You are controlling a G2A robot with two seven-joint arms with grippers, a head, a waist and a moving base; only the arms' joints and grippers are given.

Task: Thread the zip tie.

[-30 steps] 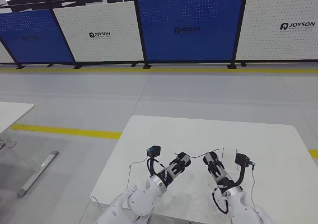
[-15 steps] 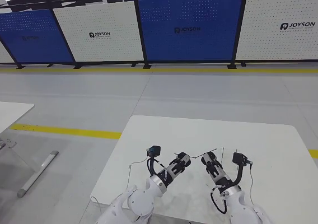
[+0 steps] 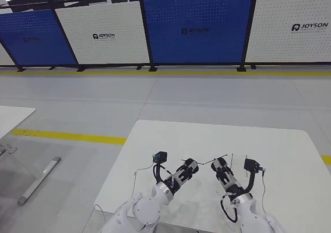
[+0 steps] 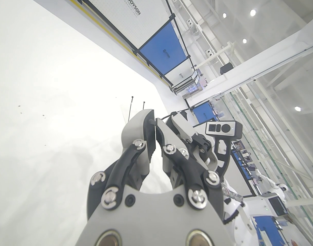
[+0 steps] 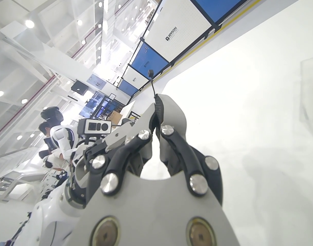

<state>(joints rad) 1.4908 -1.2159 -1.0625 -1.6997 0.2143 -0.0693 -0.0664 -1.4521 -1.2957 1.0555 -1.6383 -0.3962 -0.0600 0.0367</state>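
The left tool (image 4: 155, 122) and right tool (image 5: 156, 101) are clamping the thin black plastic zip tie (image 5: 152, 83); I think its ends are needing square alignment.

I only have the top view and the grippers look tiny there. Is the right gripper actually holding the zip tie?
Observer: Yes. The right wrist view shows the right gripper shut on the zip tie, with the head sticking out past its fingertips.
Operator: And the left one?
Observer: The left gripper is shut too, with a short black tip of the tie pinched between its fingertips.
Operator: Threaded yet?
Observer: No. The head stands free in the air with nothing visibly passed through it.
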